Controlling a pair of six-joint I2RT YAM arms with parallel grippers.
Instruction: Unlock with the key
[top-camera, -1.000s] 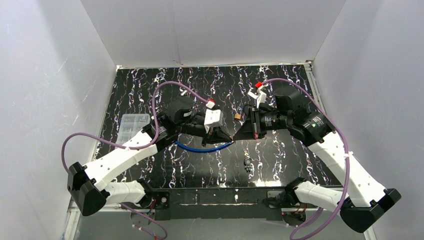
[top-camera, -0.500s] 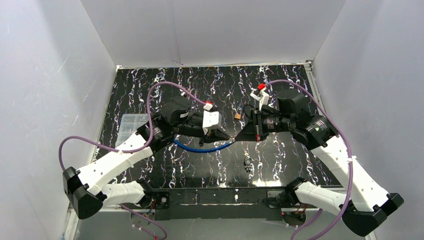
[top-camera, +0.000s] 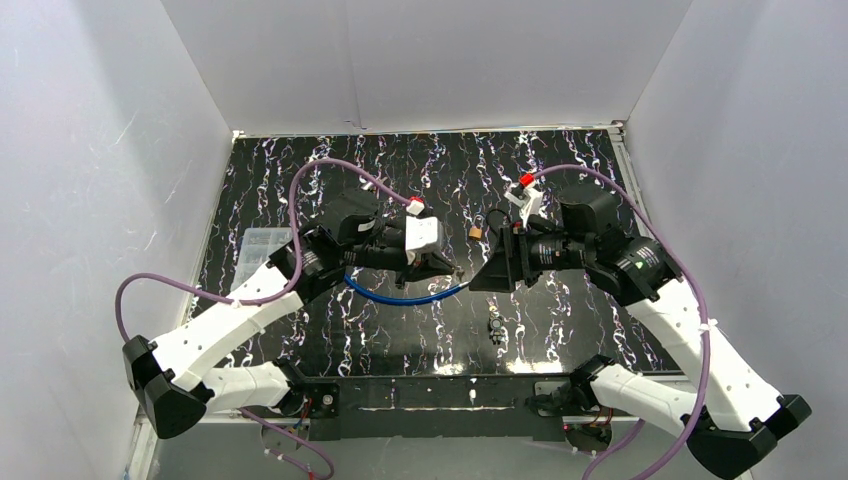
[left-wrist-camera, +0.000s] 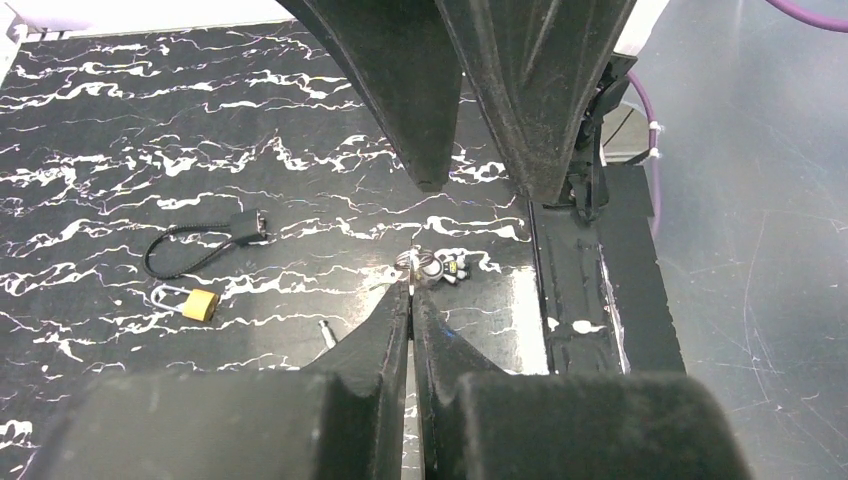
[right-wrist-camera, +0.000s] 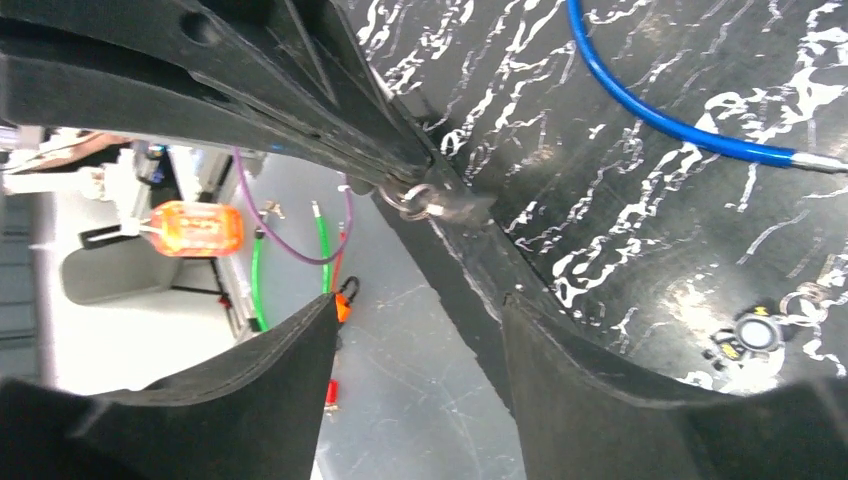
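The left gripper (left-wrist-camera: 410, 292) is fully closed, its two fingers pressed flat together. In the right wrist view a small silver key (right-wrist-camera: 432, 203) with a ring on its head is clamped at the tips. The key is held clear of the table (top-camera: 560, 180).

The right gripper (left-wrist-camera: 487, 190) faces the left one tip to tip. Its jaws are spread wide and hold nothing. The key lies just in front of the gap between the right fingers and does not touch them.

Both grippers meet over the middle of the table, slightly towards its near half. The blue cable (right-wrist-camera: 660, 112) lies in a shallow arc on the table below the left gripper. Its bare silver end points towards the right gripper.

A keychain (top-camera: 494, 325) with a small charm lies on the table nearer the arm bases than the grippers. A gold padlock (left-wrist-camera: 197, 303) lies beyond the grippers, towards the back wall. A thin black cable lock (left-wrist-camera: 200, 248) is looped just beside the padlock. Whether the two touch cannot be determined.

A clear plastic box (top-camera: 265, 247) sits at the left edge of the table, beside the left arm.
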